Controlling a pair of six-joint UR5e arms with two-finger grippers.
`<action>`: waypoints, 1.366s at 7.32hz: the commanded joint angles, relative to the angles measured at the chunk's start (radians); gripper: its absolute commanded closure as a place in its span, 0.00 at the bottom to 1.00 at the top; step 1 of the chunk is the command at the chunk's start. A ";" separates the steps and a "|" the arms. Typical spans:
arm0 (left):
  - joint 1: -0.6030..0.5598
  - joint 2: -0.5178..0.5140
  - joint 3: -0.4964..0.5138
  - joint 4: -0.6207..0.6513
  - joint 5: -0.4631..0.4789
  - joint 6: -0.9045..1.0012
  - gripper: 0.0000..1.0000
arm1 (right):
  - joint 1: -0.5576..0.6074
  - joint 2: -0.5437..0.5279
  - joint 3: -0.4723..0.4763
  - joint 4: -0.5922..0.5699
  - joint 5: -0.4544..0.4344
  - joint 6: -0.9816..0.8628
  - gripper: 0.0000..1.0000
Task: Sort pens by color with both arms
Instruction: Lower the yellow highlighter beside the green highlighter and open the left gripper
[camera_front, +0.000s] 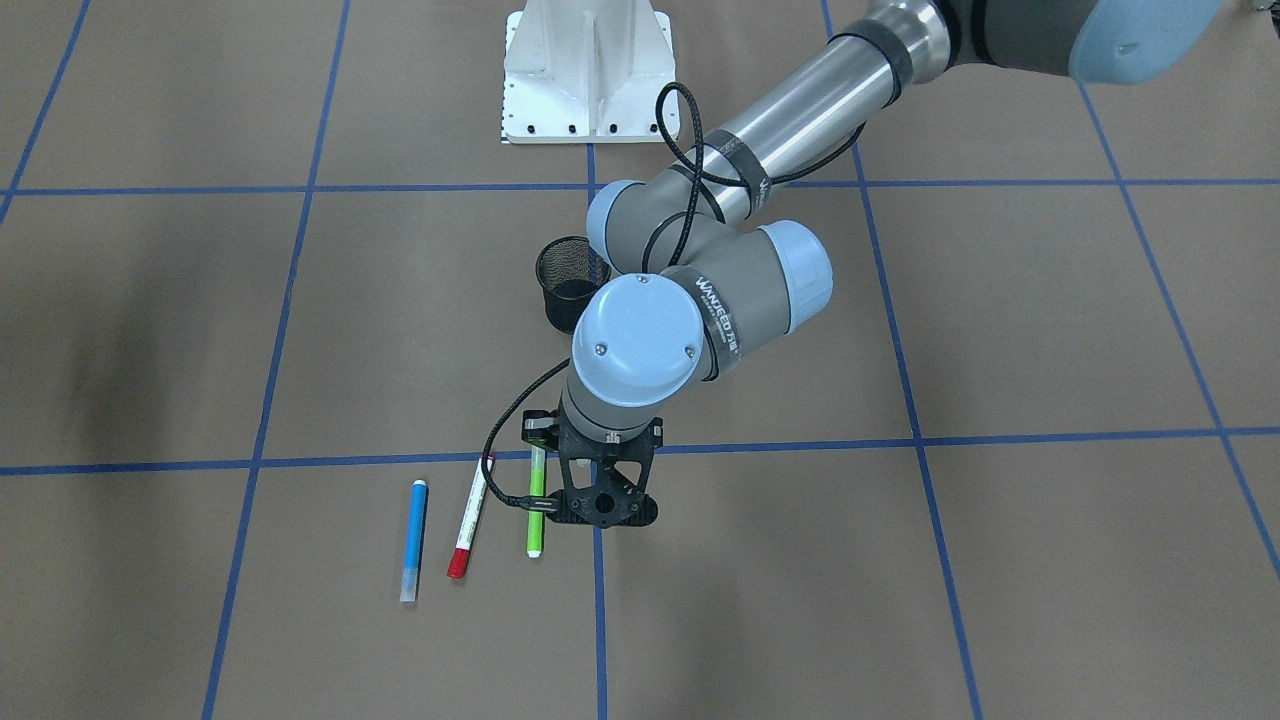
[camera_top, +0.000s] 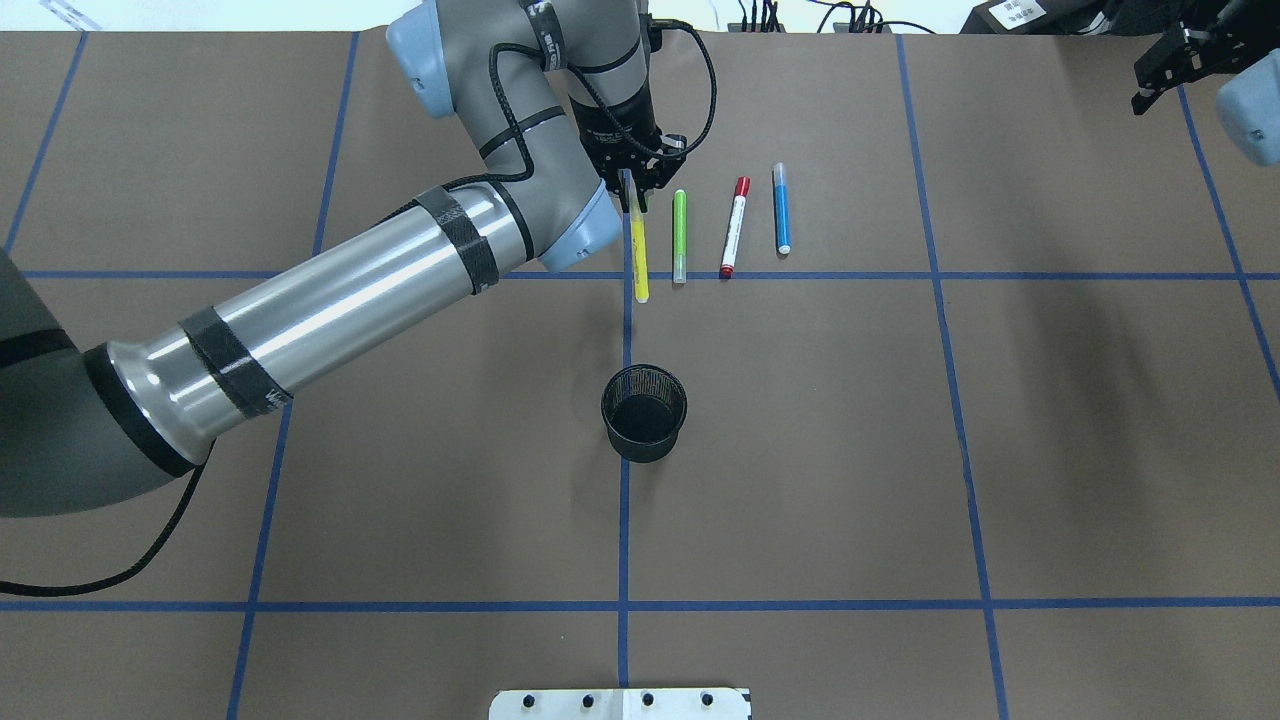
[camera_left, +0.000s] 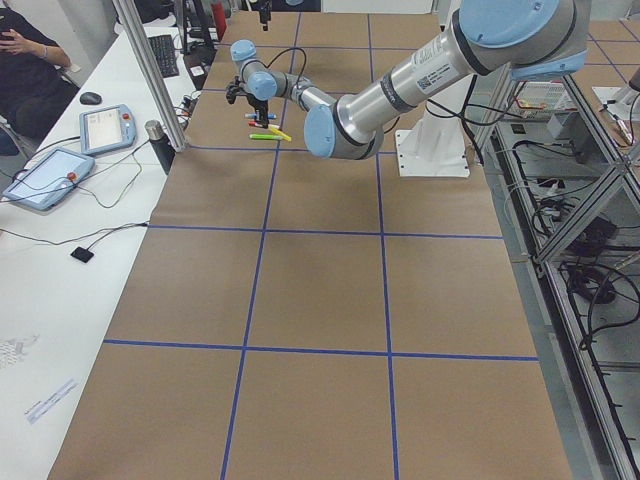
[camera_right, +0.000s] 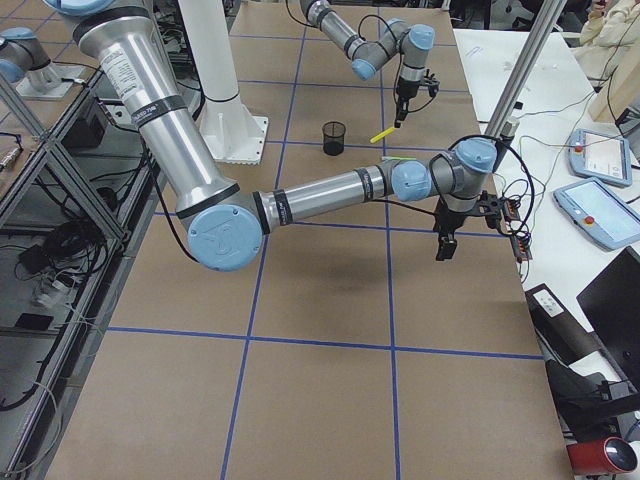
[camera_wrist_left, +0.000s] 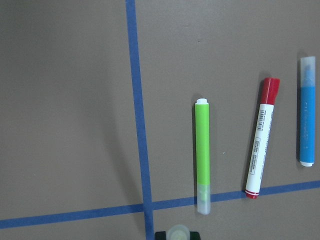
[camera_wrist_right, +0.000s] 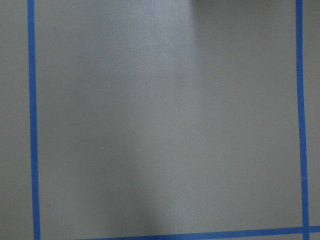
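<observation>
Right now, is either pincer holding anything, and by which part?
The left pincer grips the yellow pen by its upper end; the right pincer appears empty.

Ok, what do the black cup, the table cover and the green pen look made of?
The black cup looks like wire mesh, probably metal, matte black; its wall shows a fine see-through grid. The table cover looks like brown paper or card, matte and flat, marked with blue tape lines. The green pen looks like smooth plastic, with a frosted translucent cap.
</observation>
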 joint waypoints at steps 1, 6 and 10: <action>0.001 -0.001 0.026 -0.049 0.021 -0.009 0.88 | 0.000 -0.001 0.004 0.000 0.000 0.000 0.02; 0.012 -0.001 0.041 -0.088 0.030 -0.009 0.81 | 0.000 -0.009 0.016 -0.002 0.008 0.002 0.02; 0.012 0.000 0.041 -0.103 0.030 -0.009 0.56 | 0.000 -0.012 0.016 -0.002 0.019 0.003 0.02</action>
